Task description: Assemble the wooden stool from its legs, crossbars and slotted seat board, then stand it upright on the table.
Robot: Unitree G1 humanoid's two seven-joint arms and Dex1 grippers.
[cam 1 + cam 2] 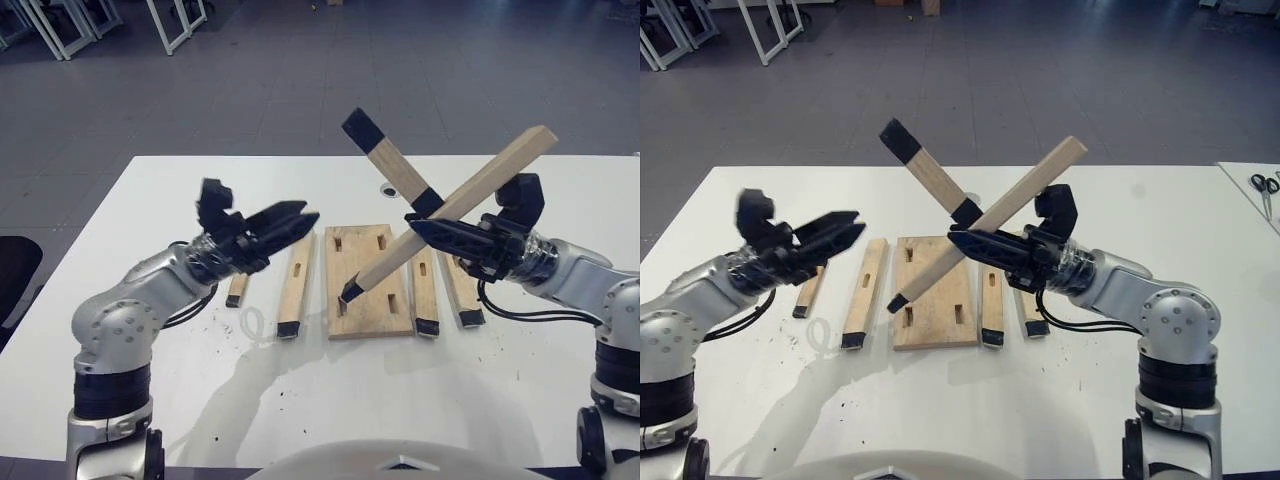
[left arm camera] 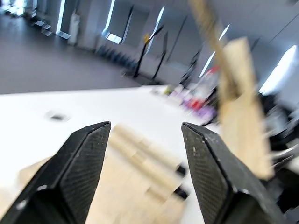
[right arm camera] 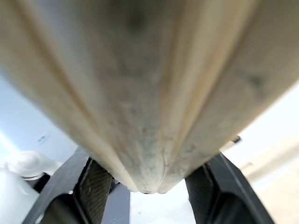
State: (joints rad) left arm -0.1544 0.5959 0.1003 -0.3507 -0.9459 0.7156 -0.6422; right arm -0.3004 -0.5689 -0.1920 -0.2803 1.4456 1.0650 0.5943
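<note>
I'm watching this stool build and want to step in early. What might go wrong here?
1. The right gripper holds the crossed pieces near their joint, so the ends may twist or slip in the fingers.
2. Their lower black tip hangs over the seat board and may knock it or the loose leg beside it.
3. The open left gripper hovers close; a swing may strike it.

Seat board (image 1: 372,320) pale bare wood; table (image 1: 150,200) smooth white.

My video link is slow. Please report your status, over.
Left gripper open, empty, above loose pieces. Right gripper shut on crossed legs, over seat board. Board flat. Nothing in the way.
</note>
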